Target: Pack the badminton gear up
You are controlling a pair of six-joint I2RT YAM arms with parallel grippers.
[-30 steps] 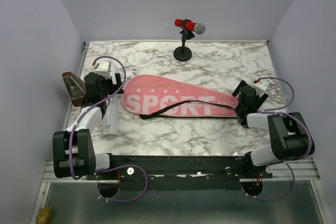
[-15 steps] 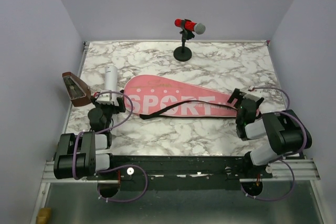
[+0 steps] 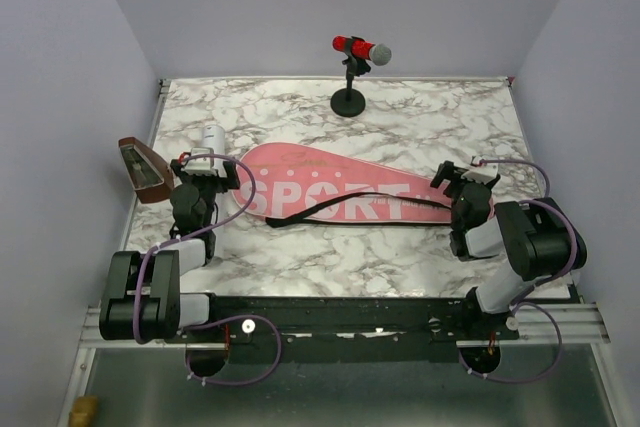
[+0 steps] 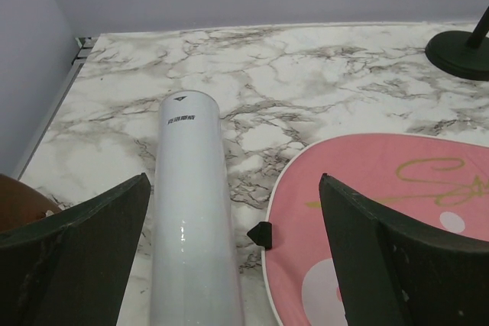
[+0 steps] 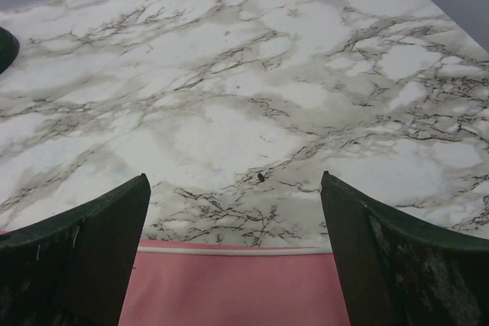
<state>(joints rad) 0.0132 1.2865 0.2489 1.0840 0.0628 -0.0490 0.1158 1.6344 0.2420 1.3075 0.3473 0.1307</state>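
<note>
**Q:** State the position of the gear.

**A:** The long pink fabric bag lettered "SPORT" in white (image 3: pixel 330 187) lies flat across the middle of the grey-veined white marble table (image 3: pixel 420 117). Its wide rounded end is towards my left arm and its narrow end towards my right. Its thin black strap (image 3: pixel 335 207) trails along the near side. The long white cylindrical tube (image 4: pixel 191 211) lies on the marble just beside the rounded end, apart from it, pointing away from my bases.

**Q:** Your left pincer?

**A:** My left gripper (image 4: pixel 234 181) is spread wide and grips nothing. The tube lies between the fingers, closer to the left one, and the bag's rounded edge shows ahead of the right one. Whether the left finger touches the tube, I cannot tell.

**Q:** Your right pincer?

**A:** My right gripper (image 5: pixel 234 177) is also spread wide, with nothing held. It sits at the bag's narrow end. The pink fabric with its white piping shows low between the fingers, with bare marble beyond.

**Q:** Other items noted?

**A:** A red microphone with a grey head on a black round-based stand (image 3: pixel 352 72) is at the far edge. A small brown wedge-shaped box (image 3: pixel 143 169) is at the left edge, near my left arm.
</note>
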